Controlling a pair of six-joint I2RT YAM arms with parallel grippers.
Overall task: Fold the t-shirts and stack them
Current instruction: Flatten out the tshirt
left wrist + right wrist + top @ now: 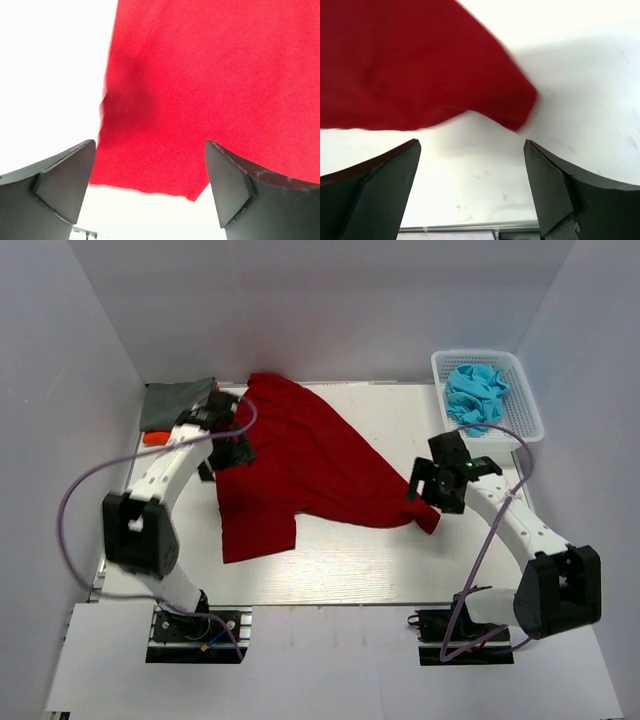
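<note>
A dark red t-shirt (300,465) lies spread and rumpled across the middle of the white table (380,570). My left gripper (232,448) hovers over its left edge, open and empty; in the left wrist view the red cloth (210,90) fills the space beyond the open gripper (150,185). My right gripper (428,490) is at the shirt's right corner, open and empty. In the right wrist view that corner (520,107) lies just ahead of the open gripper (472,185), not touching the fingers. A grey-green t-shirt (175,400) lies folded at the back left, with an orange one (155,437) peeking out beside it.
A white lattice basket (525,405) at the back right holds crumpled turquoise t-shirts (478,392). White walls enclose the table on the left, back and right. Purple cables loop from both arms.
</note>
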